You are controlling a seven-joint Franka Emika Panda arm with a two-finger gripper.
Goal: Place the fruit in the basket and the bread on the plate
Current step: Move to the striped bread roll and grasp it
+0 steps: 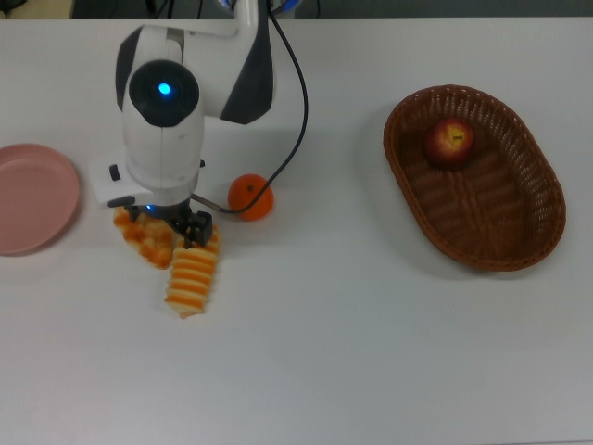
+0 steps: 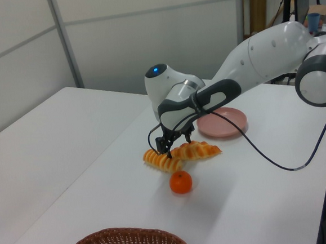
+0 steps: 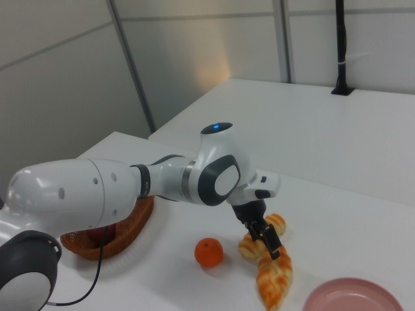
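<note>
Hovering: gripper (image 1: 174, 225) low above both breads, likely lining up a pick.
Jaws: spread, gripping nothing.
Loaf (image 1: 193, 271): six o'clock of gripper.
Twist (image 1: 144, 235): beside loaf.
Mandarin (image 1: 250, 197): two o'clock.
Plate (image 1: 32, 197): nine o'clock.
Apple (image 1: 449, 141): inside basket (image 1: 519, 250), three o'clock.

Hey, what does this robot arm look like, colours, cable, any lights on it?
The arm is glossy white with dark grey joint bands. A blue light glows on the rounded wrist housing. A thin black cable loops alongside. The gripper is small and black.
</note>
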